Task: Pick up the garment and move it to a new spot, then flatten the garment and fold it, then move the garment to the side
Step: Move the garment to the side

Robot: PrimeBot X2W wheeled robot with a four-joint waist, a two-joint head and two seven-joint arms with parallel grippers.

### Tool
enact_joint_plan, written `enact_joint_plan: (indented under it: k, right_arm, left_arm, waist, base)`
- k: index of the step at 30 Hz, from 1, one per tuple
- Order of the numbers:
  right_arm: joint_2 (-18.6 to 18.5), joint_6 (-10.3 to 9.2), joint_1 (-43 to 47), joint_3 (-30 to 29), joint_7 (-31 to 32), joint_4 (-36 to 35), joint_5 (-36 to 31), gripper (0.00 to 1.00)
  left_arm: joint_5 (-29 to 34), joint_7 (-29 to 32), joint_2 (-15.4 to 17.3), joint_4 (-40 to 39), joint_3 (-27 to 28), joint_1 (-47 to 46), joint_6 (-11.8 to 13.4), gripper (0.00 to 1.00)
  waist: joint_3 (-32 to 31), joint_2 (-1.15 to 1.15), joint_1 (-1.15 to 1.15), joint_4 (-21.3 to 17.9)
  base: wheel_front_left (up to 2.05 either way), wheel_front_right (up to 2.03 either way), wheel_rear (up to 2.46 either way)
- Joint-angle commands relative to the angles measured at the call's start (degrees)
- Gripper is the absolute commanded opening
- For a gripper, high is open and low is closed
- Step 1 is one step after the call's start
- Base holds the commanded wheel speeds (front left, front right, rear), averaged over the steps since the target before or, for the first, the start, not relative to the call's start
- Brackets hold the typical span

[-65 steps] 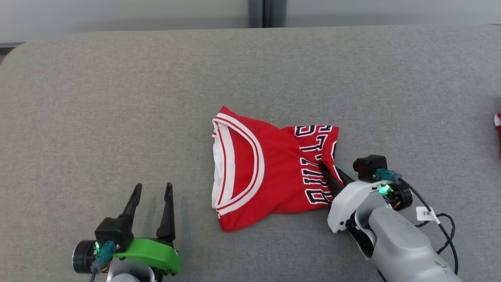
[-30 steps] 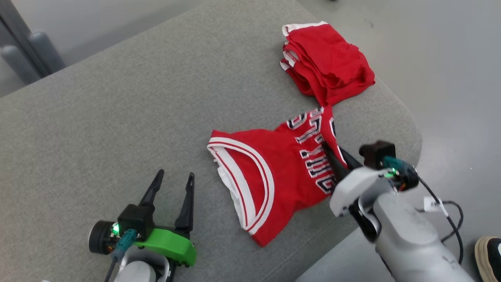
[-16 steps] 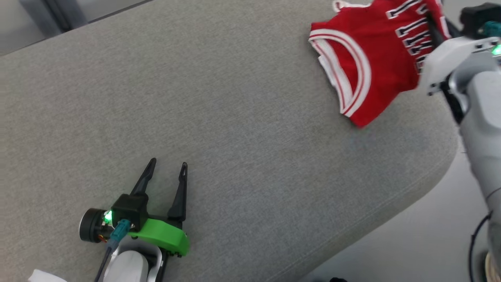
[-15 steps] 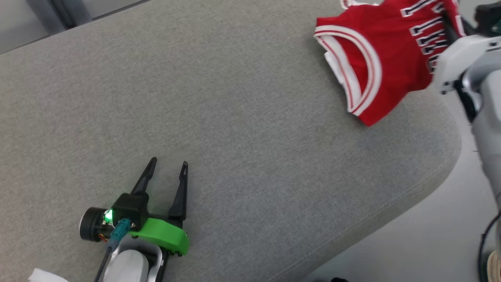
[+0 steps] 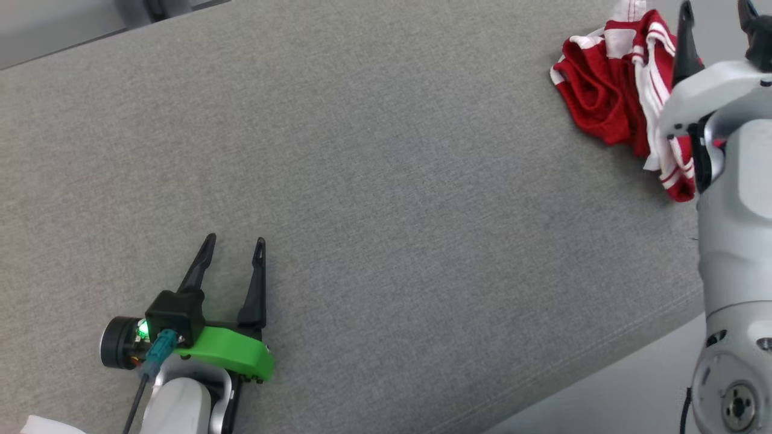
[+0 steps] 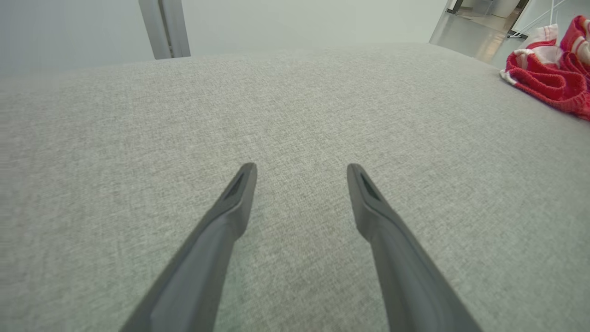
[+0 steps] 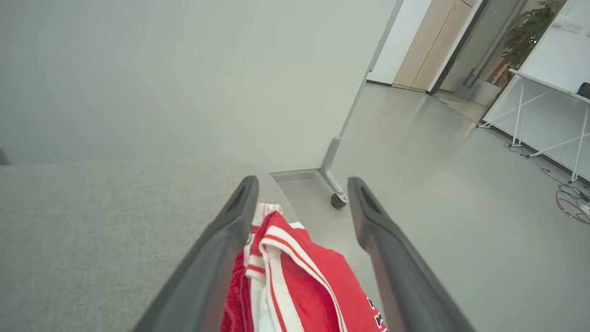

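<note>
The garment (image 5: 603,96) is a red jersey with white stripes, heaped by the far right edge of the grey table (image 5: 386,181). My right gripper (image 5: 715,9) hovers just above it, open, with nothing between its fingers. In the right wrist view the garment (image 7: 299,276) lies under and between the spread fingers of the right gripper (image 7: 302,180), dark lettering showing at its lower edge. My left gripper (image 5: 235,241) stands open and empty at the table's near left. In the left wrist view, the left gripper (image 6: 300,168) points across bare cloth, with the garment (image 6: 548,78) far off at the upper right.
The table's rounded edge (image 5: 603,367) runs along the lower right, with floor beyond it. Past the table's end stands a partition foot with a caster (image 7: 339,200). A white table (image 7: 544,92) stands further off on the floor.
The right gripper has opened and let go of the jersey, which now lies crumpled in a heap. The head camera has swung. The left gripper stays open.
</note>
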Motion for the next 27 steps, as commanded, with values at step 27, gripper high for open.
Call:
enact_joint_plan:
  k: [27]
  right_arm:
    - [2.73,-0.1,37.24,22.67,-0.28,-25.14,30.02,1.0]
  left_arm:
    - [-0.03,0.0,-1.86,-0.71,7.45,6.79,1.22,1.0]
  waist:
    - [-15.21,0.0,-0.01,15.79]
  base:
    - [0.0,0.0,0.0]
